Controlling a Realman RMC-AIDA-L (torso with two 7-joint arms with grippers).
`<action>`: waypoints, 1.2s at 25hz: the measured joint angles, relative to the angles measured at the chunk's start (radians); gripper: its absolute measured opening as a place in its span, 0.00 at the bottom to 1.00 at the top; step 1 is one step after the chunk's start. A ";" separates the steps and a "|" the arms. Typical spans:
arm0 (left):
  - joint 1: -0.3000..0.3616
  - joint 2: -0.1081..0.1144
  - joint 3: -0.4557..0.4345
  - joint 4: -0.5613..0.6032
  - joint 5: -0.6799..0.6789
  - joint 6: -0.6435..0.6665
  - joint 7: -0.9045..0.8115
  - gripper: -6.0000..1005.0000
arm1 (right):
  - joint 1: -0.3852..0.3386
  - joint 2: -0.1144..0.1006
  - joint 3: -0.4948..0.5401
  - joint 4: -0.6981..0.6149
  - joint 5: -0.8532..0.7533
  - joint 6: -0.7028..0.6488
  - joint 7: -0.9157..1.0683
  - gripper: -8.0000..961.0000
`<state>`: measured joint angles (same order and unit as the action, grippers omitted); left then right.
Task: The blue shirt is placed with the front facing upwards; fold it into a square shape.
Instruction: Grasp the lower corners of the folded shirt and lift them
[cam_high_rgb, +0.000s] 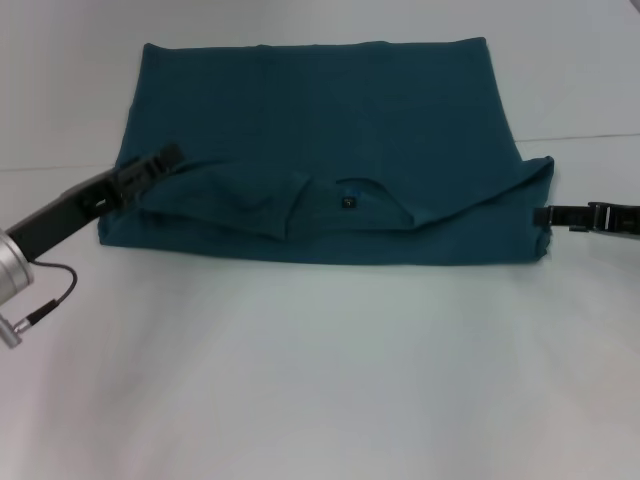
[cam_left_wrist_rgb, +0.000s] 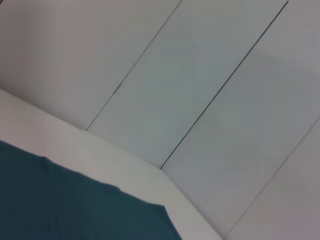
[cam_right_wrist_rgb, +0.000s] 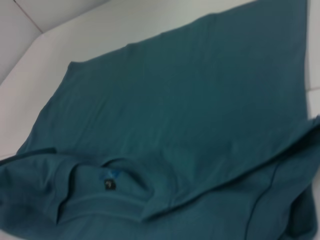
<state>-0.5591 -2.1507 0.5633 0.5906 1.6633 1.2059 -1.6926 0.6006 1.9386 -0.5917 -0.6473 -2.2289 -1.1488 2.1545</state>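
**A:** Left claw (cam_high_rgb: 165, 160) is high over the shirt's left edge, arm reaching in flat from the near-left corner. Whether it's pinching cloth or open, I can't tell from here.

**B:** And the right claw (cam_high_rgb: 545, 215)?

**A:** Tilted down a little above the worktop (cam_high_rgb: 320, 380), tip right at the shirt's right edge. Can't tell its opening either.

**B:** Where's the blue shirt (cam_high_rgb: 330, 110) itself?

**A:** Spread across the far middle of the worktop, plain side up, collar end turned over toward us with the small dark label (cam_high_rgb: 347, 203) showing.

**B:** Easy to handle?

**A:** Soft, light, floppy, I'd say; it'll sag and wrinkle. Best taken at the outer corners of that folded edge, both sides together.
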 joint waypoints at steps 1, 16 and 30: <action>0.005 0.000 0.004 0.004 0.007 -0.001 -0.001 0.85 | 0.001 -0.001 -0.001 0.003 -0.005 -0.009 0.010 0.81; 0.017 -0.008 0.006 0.003 0.038 -0.006 0.002 0.84 | 0.057 0.022 -0.038 0.090 -0.093 0.145 0.023 0.81; 0.018 -0.009 0.006 0.000 0.038 -0.011 0.000 0.83 | 0.074 0.052 -0.072 0.095 -0.094 0.239 0.011 0.81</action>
<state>-0.5415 -2.1597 0.5690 0.5905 1.7012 1.1949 -1.6931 0.6744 1.9907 -0.6639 -0.5521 -2.3225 -0.9101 2.1657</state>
